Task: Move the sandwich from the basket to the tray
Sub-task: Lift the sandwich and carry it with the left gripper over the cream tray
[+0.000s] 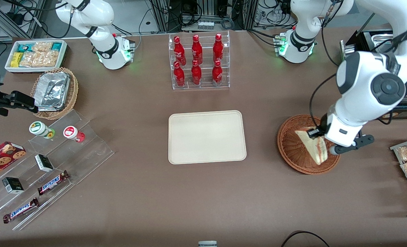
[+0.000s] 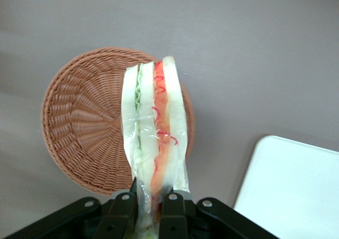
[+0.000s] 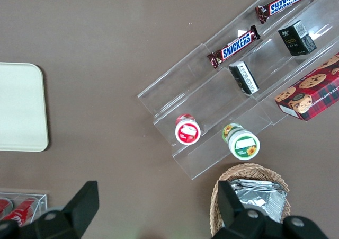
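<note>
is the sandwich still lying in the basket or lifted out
Lifted out: the end effector is shut on the sandwich, holding it above the basket, which looks empty underneath.

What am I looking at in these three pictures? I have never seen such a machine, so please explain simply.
These are two white robot arms at a brown table. One picture looks down from the front; the other two come from cameras on the arms' wrists. The working arm's gripper is shut on a wrapped sandwich, held above a round wicker basket. A cream tray lies bare at the table's middle. A rack of red bottles and snacks on clear shelves also stand on the table.
</note>
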